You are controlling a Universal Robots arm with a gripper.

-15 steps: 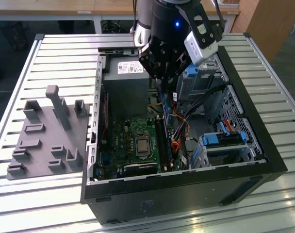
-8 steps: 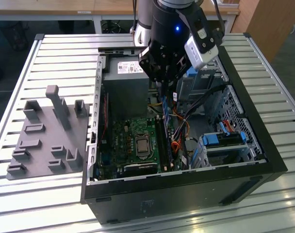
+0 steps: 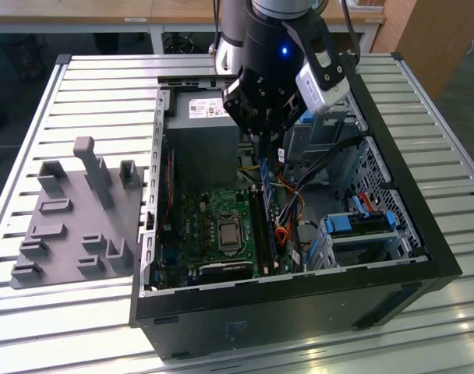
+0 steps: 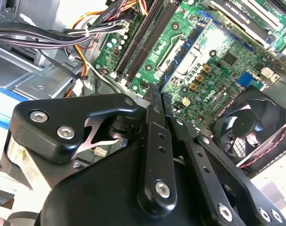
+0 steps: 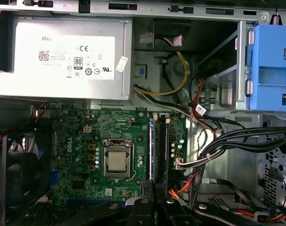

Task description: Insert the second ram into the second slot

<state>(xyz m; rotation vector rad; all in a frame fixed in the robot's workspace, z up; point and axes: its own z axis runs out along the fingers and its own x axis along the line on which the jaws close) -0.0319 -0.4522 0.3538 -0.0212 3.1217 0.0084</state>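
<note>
One blue stick, seemingly the second ram [image 5: 151,148], is held above the motherboard [image 5: 86,127], mid-frame in the first wrist view | gripper [image 4: 160,94] above it, jaws closed on its end | not yet seated

The black gripper [image 4: 158,94] bears silver screws [image 4: 162,189], a blue wrist light [image 3: 283,51], and perhaps a grey-white camera [image 3: 324,78].

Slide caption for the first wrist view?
Gripper poised above the motherboard, in line with the RAM slots; one blue RAM stick is held in its jaws.
</note>
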